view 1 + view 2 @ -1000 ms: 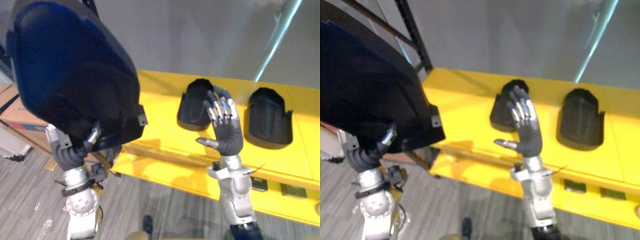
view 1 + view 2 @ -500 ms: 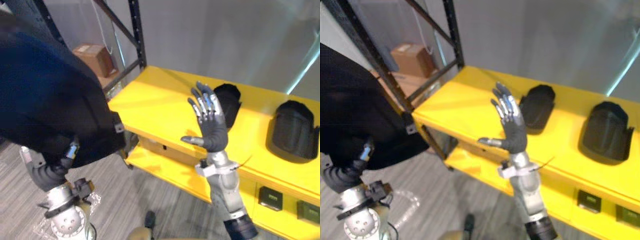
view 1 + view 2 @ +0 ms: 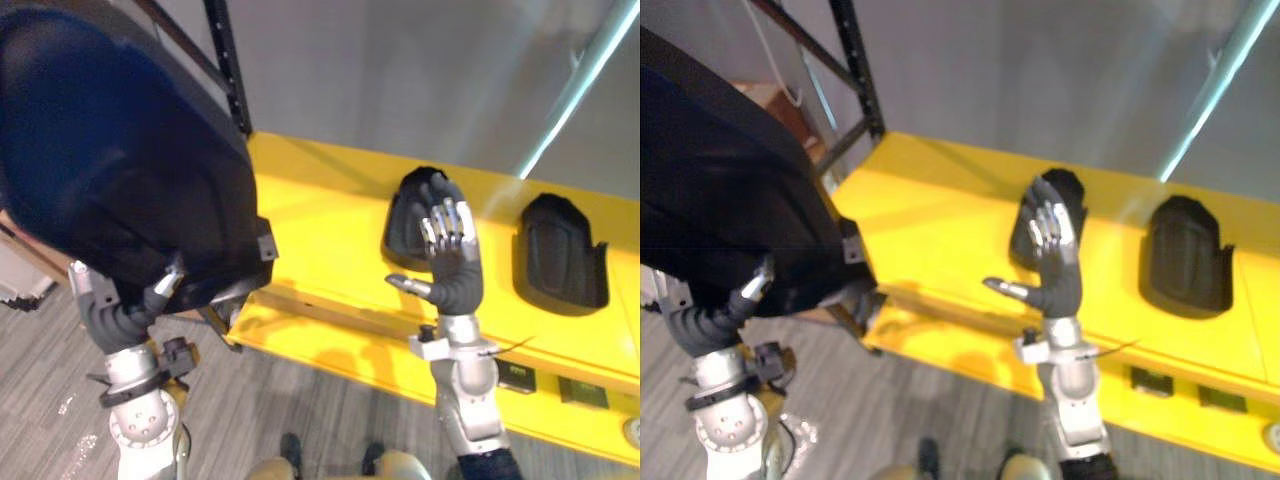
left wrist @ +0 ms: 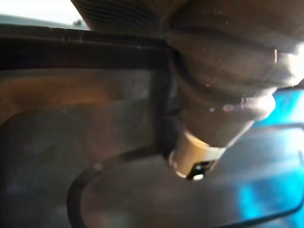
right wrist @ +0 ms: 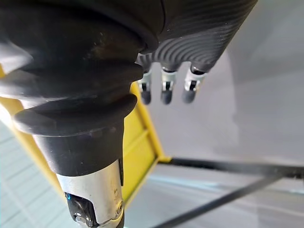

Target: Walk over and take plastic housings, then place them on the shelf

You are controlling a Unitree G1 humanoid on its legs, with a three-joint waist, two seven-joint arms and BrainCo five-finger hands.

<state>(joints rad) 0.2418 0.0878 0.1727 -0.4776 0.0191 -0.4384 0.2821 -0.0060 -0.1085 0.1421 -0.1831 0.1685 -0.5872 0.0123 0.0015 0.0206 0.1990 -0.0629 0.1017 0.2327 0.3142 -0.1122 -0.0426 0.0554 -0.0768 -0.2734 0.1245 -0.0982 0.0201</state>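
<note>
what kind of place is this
Most likely a warehouse or factory storage area: a yellow shelf on a black steel rack, a black plastic housing and a second housing laid on it, grey plank floor below.

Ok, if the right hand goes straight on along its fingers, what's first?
Probably the grey wall behind the yellow shelf: the wrist view shows it past the fingers of the right hand. Depth unclear.

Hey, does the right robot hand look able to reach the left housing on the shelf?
Probably yes: the open right robot hand is raised right before that housing, nothing between them.
</note>
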